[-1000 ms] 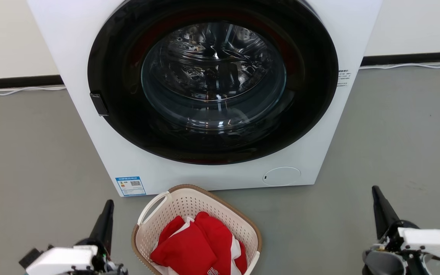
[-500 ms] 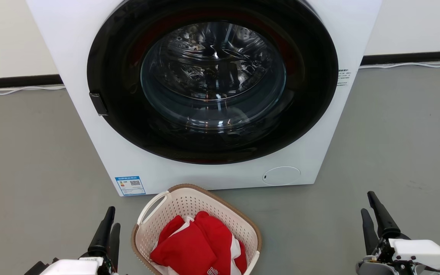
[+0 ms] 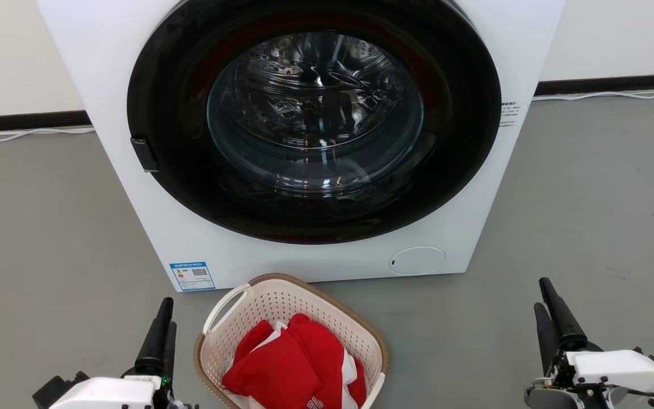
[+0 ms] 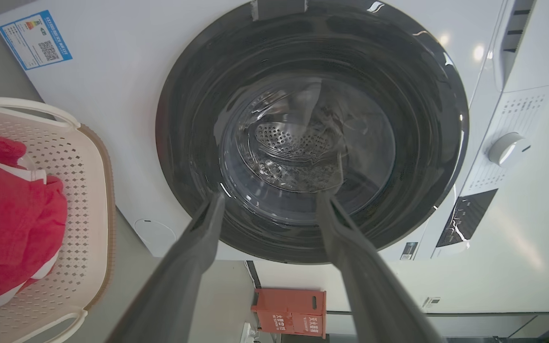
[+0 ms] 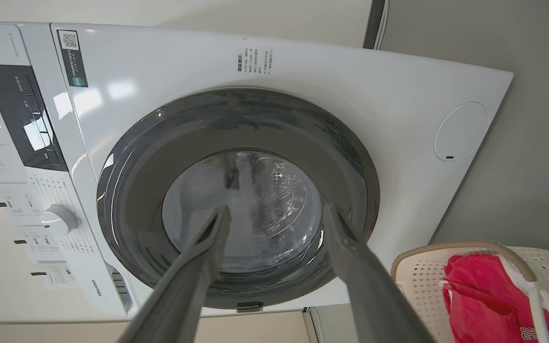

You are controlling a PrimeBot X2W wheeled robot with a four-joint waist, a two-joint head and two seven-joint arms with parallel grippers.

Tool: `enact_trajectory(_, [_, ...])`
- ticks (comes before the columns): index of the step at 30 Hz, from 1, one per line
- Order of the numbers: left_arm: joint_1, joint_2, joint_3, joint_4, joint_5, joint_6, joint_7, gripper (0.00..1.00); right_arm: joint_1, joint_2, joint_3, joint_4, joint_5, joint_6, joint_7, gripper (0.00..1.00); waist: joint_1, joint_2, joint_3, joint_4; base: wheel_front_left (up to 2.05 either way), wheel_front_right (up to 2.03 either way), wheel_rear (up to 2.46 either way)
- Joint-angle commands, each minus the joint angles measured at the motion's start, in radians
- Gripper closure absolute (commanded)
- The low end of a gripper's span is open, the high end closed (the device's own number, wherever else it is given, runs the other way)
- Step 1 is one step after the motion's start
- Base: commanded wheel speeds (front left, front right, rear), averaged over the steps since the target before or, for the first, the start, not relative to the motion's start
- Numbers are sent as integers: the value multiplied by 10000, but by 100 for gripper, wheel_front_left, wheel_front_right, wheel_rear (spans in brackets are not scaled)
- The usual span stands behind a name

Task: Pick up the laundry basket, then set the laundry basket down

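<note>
Your left gripper (image 4: 270, 200) has its jaws spread with nothing between them, fingers aimed at the washer (image 3: 304, 261); your right gripper (image 5: 277, 209) is parted and empty too, pointing at the same round glass door (image 3: 315, 113).

In the head view the left gripper hangs low in front of the washer's stickered corner; the right one hangs in front of the washer's opposite corner.

The laundry basket (image 3: 304, 307) sits on the grey floor (image 3: 588, 199) just in front of the washer's lower panel, below the door and skewed to it. That puts it just beside your left fingers and well apart from your right.

Red and white clothing (image 3: 287, 369) lies heaped inside, so expect a light, soft load. The perforated plastic walls look thin and will probably flex if you squeeze them. The white loop handles look smooth and slim and may slide in the jaws.

One handle (image 3: 225, 307) faces the washer's stickered side; the other (image 3: 375, 392) is at the corner farthest from the washer. Take one in each gripper, since a single-handle lift would likely tip the basket and spill the cloth. The tan rim (image 3: 259, 279) seems stiffer if a handle slips.
</note>
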Motion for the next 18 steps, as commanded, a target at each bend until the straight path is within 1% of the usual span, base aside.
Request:
enact_trajectory(1, [-538, 72, 27, -377, 245, -28, -125, 0, -509, -156, 131, -356, -244, 24, -130, 0, -2, 0, 0, -1, 0, 0, 0])
enact_trajectory(2, [-538, 72, 27, -377, 245, -28, -125, 0, -509, -156, 131, -356, -244, 24, -130, 0, -2, 0, 0, -1, 0, 0, 0])
enact_trajectory(12, [-611, 87, -97, -599, 1481, -34, -424, 0, -582, -290, 559, -612, -1143, 30, -421, 0, -2, 0, 16, -1, 0, 0, 0])
enact_trajectory(18, [-665, 96, -154, -716, 2613, -38, -603, 0, -660, -421, 861, -711, -1865, 34, -596, 0, -2, 0, 37, -8, 0, 0, 0])
